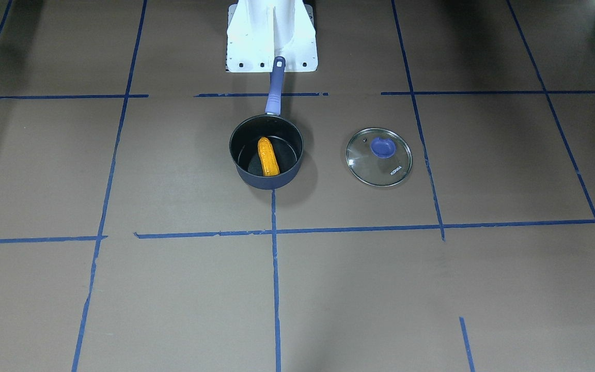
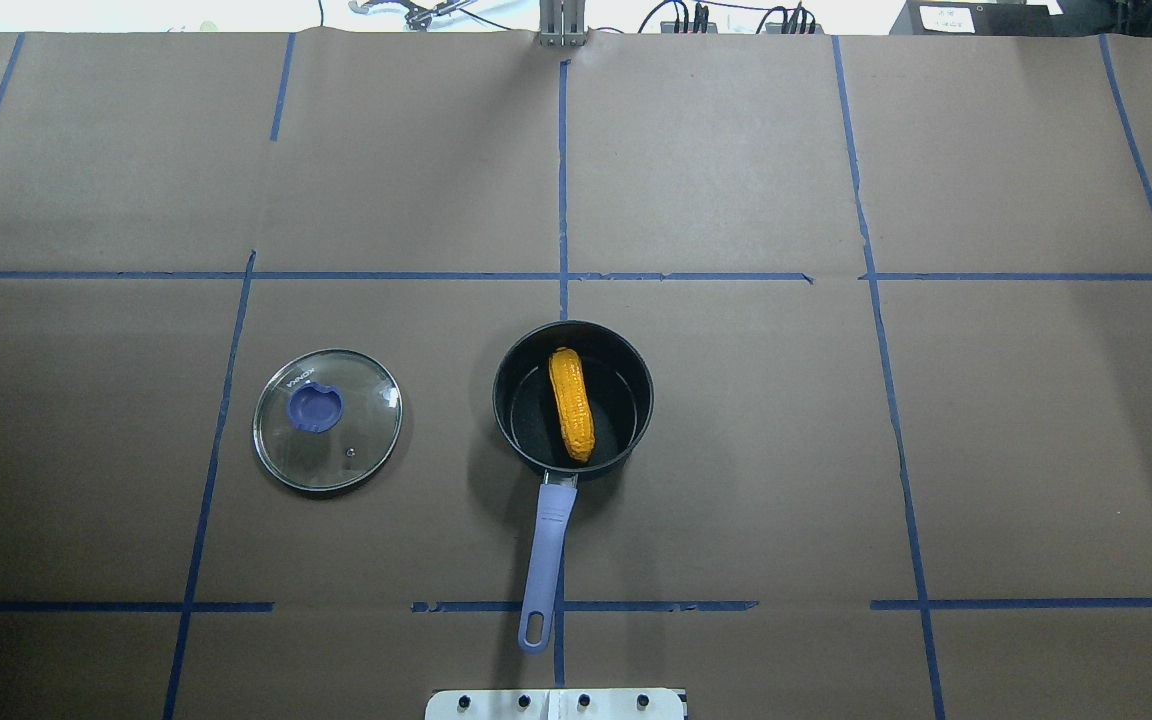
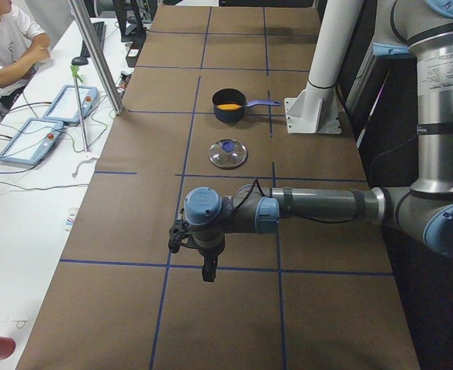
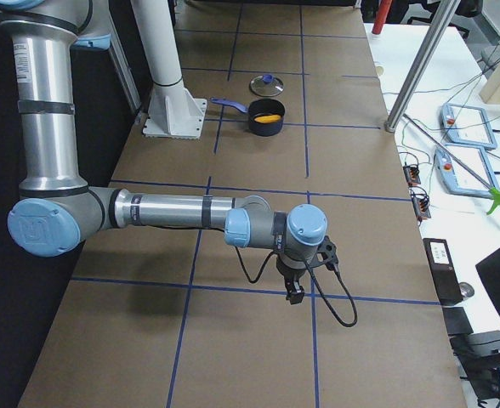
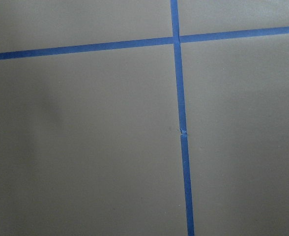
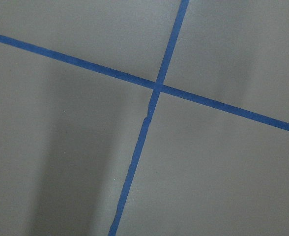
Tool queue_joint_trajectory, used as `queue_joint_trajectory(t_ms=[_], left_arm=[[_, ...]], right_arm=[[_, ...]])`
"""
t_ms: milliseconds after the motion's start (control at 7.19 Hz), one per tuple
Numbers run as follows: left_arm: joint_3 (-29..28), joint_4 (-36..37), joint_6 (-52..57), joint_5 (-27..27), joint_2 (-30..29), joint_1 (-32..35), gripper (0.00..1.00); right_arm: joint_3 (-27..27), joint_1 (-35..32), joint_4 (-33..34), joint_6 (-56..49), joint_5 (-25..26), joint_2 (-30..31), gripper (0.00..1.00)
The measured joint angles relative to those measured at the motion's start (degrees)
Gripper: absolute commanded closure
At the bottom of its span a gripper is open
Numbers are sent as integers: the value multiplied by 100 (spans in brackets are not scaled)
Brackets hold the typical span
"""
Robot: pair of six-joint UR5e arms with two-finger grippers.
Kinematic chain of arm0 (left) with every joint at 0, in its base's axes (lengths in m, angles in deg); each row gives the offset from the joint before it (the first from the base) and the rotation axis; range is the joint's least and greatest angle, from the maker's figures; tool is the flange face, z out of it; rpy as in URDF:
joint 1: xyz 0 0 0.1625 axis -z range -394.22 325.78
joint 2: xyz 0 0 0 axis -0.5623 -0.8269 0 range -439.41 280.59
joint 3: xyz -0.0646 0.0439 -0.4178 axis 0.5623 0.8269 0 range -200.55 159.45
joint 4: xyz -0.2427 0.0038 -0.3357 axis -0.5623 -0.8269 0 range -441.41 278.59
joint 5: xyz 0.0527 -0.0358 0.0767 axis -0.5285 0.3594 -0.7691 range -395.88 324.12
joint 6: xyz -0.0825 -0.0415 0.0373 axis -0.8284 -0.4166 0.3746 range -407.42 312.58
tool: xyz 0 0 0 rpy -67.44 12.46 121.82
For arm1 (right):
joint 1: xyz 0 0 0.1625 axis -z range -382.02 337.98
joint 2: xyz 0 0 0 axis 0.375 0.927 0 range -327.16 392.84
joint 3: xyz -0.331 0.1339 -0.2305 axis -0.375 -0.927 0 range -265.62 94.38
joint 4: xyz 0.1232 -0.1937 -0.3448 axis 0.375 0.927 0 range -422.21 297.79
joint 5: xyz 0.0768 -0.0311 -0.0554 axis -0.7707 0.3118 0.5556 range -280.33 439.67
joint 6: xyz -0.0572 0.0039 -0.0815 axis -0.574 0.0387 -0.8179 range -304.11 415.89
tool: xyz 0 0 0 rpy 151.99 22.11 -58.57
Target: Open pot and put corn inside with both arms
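Observation:
The navy pot [image 2: 636,420] stands open near the table's middle, its purple-blue handle [image 2: 546,545] pointing toward the robot's base. The orange-yellow corn [image 2: 572,404] lies inside it; both also show in the front view, the pot [image 1: 297,163] and the corn [image 1: 267,156]. The glass lid [image 2: 327,420] lies flat on the table on the robot's left of the pot. My left gripper [image 3: 209,271] shows only in the exterior left view, far from the pot. My right gripper [image 4: 294,295] shows only in the exterior right view, also far off. I cannot tell whether either is open or shut.
Brown paper with blue tape lines [image 2: 562,180] covers the table. The white robot base [image 1: 271,36] stands behind the pot's handle. A metal post [image 3: 95,54] and operator pendants [image 3: 49,127] are at the table's far side. Both wrist views show only paper and tape.

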Motion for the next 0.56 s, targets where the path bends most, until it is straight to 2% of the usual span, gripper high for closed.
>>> queue_joint_trajectory(t_ms=[557], left_arm=[[-13, 0, -6, 0, 0, 0, 0]], right_arm=[[12, 0, -6, 40, -13, 2, 0]])
